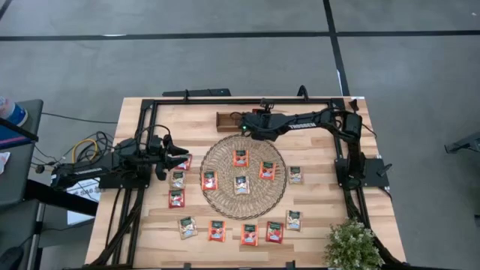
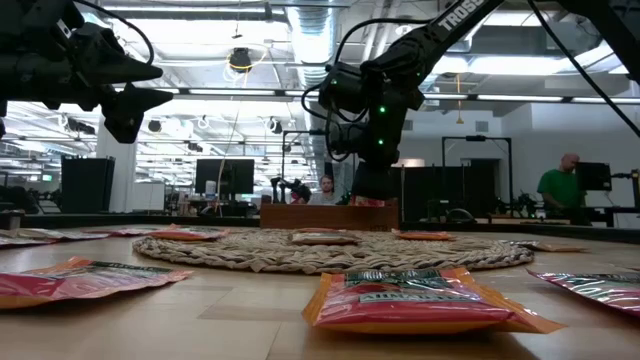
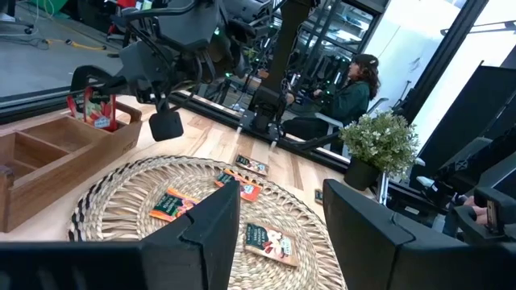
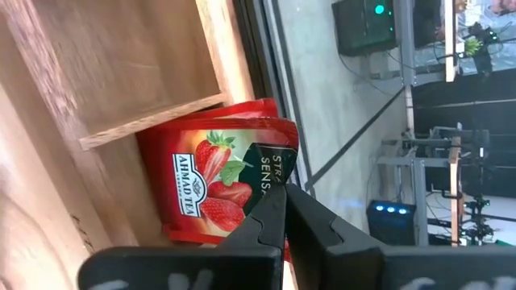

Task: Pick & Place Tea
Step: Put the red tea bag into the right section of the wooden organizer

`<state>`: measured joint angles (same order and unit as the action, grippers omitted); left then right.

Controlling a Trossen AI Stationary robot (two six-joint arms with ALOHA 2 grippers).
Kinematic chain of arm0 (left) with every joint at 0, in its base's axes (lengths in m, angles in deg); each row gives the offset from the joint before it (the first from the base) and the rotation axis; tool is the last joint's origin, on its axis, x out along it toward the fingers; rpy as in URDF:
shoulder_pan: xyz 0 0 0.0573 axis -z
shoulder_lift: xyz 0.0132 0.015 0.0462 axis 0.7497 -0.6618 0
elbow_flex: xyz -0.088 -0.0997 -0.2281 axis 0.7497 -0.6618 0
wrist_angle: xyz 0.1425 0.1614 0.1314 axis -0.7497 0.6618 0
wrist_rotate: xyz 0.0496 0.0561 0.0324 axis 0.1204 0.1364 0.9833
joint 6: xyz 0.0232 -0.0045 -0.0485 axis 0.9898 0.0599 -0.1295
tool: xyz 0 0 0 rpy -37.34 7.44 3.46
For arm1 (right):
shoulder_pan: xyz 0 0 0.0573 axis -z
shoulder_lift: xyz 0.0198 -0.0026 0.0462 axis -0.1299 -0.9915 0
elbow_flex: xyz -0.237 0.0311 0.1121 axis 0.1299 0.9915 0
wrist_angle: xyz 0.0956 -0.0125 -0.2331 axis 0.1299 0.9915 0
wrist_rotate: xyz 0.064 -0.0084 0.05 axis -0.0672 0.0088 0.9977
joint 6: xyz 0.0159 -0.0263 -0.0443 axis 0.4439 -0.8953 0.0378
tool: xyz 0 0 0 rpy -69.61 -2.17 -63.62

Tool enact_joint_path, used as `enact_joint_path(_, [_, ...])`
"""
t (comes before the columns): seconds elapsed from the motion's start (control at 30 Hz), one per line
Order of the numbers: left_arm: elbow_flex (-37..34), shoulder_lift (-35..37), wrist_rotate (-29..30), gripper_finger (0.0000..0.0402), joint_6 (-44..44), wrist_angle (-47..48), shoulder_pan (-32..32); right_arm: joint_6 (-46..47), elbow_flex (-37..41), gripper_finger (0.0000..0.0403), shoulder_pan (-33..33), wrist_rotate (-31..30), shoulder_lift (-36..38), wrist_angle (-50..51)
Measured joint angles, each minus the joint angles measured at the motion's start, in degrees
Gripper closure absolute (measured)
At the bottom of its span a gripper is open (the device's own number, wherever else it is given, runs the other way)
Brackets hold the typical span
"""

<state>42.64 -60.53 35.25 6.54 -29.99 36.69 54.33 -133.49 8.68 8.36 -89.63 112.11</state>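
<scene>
The wooden counter (image 1: 315, 217) carries everything, framed by a black rail; at its centre lies the large round woven mat (image 1: 225, 196), and beyond the mat, toward the far edge, stands the brown wooden compartment tray (image 1: 225, 120); a small potted plant (image 1: 351, 246) sits at the near right corner. The right arm reaches in from the right across the far side, its right gripper (image 4: 282, 211) over the tray with jaws closed on the edge of a red strawberry tea sachet (image 4: 214, 181) that stands upright in a tray compartment against the wooden wall. The left arm lies along the left edge of the counter, its left gripper (image 1: 180, 154) raised above the counter just beside the mat, jaws parted and holding nothing. The remaining tea sachets (image 1: 241, 184) lie flat: four on the mat, three just left of it near the left gripper, two to its right, and a row of four along the near side; most are red-orange, a few pale grey-green.
</scene>
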Motion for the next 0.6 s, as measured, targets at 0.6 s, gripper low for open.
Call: enact_joint_path(0.6, [0.0,0.0,0.2,0.0231,0.0,0.0,0.0,-2.2,0.0,0.0403,-0.3,-0.2,0.0,0.6])
